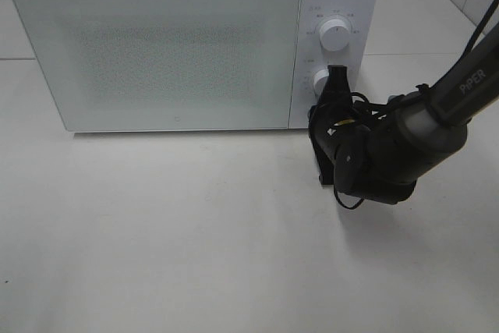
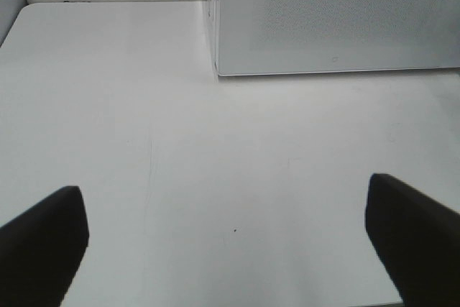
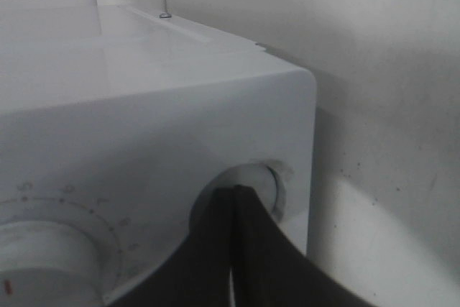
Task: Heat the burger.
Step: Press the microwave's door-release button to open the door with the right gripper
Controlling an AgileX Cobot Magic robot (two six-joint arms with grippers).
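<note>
Touching lower knob (image 1: pixel 320 81) of microwave (image 1: pixel 171 44) with right end effector (image 1: pixel 337 74), pinched fully shut. Left end effector (image 2: pixel 223 192) spread wide open above table (image 2: pixel 180 127), near microwave corner.

Flat, diffuse overhead light washes the exterior high view: the white box-shaped microwave oven (image 1: pixel 156 44) and pale matte tabletop (image 1: pixel 156 255) nearly merge, with a faint shadow under the black right arm (image 1: pixel 425 126). The left wrist view is bright, with the black fingers (image 2: pixel 43 246) blurred. The right wrist view is dimmer and greyer, and the dark fingertips (image 3: pixel 215 249) are out of focus.
</note>
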